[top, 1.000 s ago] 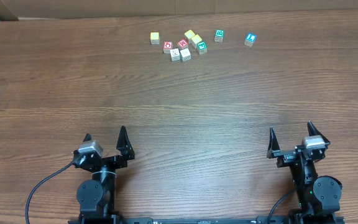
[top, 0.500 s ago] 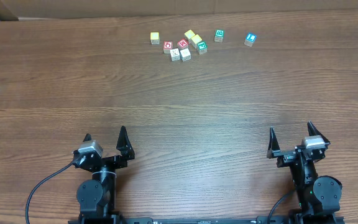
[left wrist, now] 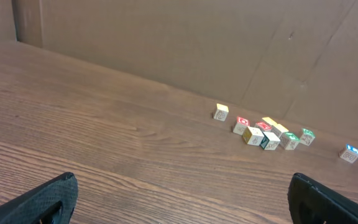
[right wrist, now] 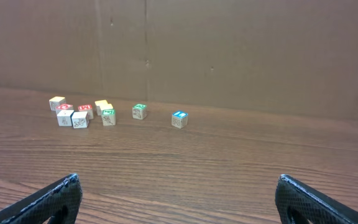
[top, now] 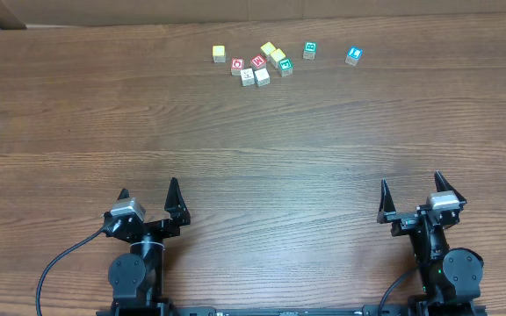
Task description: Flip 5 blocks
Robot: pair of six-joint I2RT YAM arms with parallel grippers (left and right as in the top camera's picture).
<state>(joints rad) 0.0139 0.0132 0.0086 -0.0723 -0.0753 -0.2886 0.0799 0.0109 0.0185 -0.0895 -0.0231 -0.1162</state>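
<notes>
- Black two-finger left gripper (top: 148, 189): seen spread wide, nothing held.
- Five tiny wooden letter blocks (top: 262, 76): found at the far side, well apart from both arms. They are crowded by red-faced cubes (top: 237, 66) and yellow-faced cubes (top: 278, 58), so a wrong cube could be pinched or neighbours knocked.
- Black two-finger right gripper (top: 411, 182): spread wide too, empty.
- No container is seen.

A cluster of cubes (top: 257, 61) lies on the table (top: 77, 132) near its far edge; a lone cube (top: 219, 53) sits just left of the cluster; a nearer block (top: 309, 50), then a farther block (top: 352, 56), lie to its right; the left gripper (top: 148, 186) and right gripper (top: 411, 180) sit well in front of it.
</notes>
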